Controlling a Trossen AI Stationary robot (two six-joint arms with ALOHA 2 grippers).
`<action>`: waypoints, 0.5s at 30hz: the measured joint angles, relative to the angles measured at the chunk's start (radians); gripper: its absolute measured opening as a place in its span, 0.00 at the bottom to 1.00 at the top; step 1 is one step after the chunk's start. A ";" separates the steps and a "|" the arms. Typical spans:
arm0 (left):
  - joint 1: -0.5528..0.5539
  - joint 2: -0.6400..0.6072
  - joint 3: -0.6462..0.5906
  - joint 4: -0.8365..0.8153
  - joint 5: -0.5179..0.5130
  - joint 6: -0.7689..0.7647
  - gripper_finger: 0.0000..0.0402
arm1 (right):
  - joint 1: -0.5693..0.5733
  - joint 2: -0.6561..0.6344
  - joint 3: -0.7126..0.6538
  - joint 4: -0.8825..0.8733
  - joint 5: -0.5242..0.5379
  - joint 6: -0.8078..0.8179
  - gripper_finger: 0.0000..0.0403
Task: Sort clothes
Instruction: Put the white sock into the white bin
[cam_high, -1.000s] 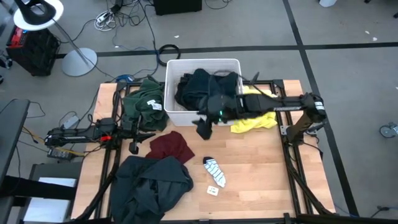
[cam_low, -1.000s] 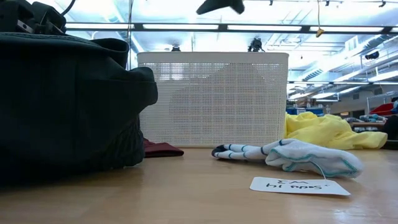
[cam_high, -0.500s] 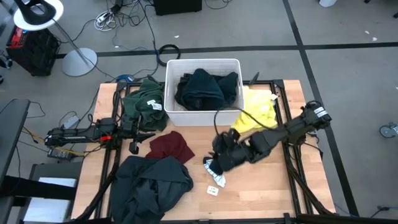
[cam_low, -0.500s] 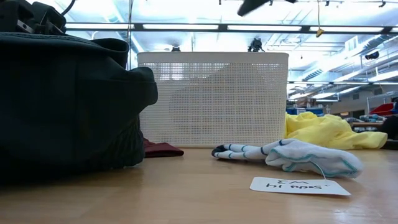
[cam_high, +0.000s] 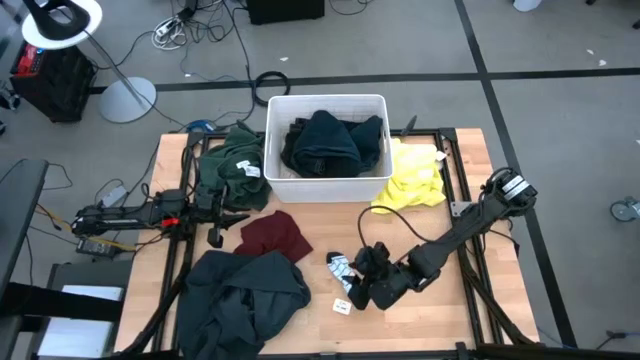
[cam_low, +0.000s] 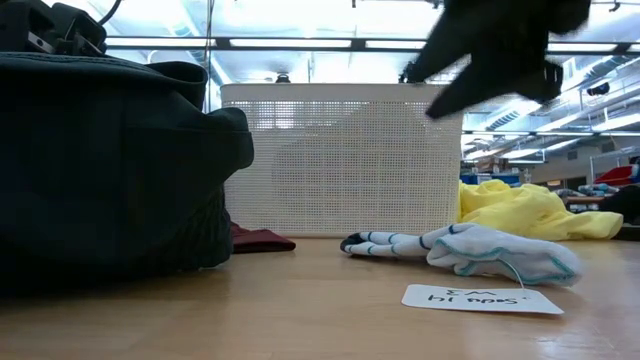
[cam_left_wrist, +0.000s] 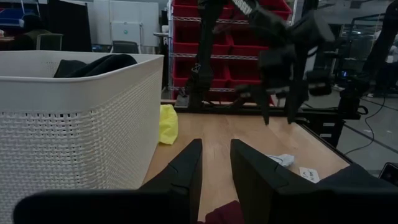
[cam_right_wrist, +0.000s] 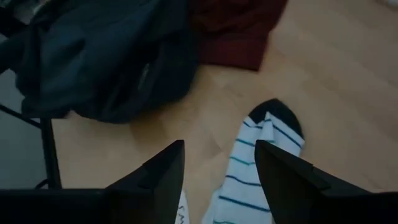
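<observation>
The right arm's hand (cam_high: 357, 291) is held low over the front middle of the wooden worktop (cam_high: 420, 320), just beside the pale striped sock with a dark toe (cam_high: 345, 275); its two dark fingers (cam_right_wrist: 163, 169) are spread apart with nothing between them, and in the right wrist view the sock (cam_right_wrist: 249, 168) is seen lying flat on the wood below them. In the low view the sock (cam_low: 470, 252) lies on the boards with a small white paper tag (cam_low: 482, 298) just in front of it, and the right hand (cam_low: 500, 45) is seen above it, clear of the fabric

The left arm's hand (cam_high: 214, 213) is parked at the left side of the worktop, its fingers (cam_left_wrist: 186, 171) parted and empty

A white rectangular perforated plastic tub (cam_high: 275, 180) stands at the back middle of the worktop, and a dark teal bundle of clothing (cam_high: 325, 142) is piled inside it. A crumpled green top (cam_high: 232, 165) lies against the tub's left wall, and a yellow garment (cam_high: 412, 182) lies against its right wall. A maroon piece of cloth (cam_high: 275, 237) is spread in front of the tub, near the left hand. A large dark grey-green jacket (cam_high: 240, 295) is heaped at the front left corner, touching the maroon piece's front edge and well apart from the sock
</observation>
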 joint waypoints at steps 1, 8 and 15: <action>0.000 0.000 0.000 0.000 0.000 0.000 0.22 | 0.000 0.000 -0.029 0.043 0.000 -0.011 0.49; 0.000 0.000 0.000 0.000 0.000 0.000 0.22 | -0.016 0.045 -0.173 0.202 -0.008 -0.173 0.48; 0.000 0.000 0.000 -0.001 0.000 0.000 0.22 | -0.076 0.153 -0.188 0.300 -0.059 -0.326 0.48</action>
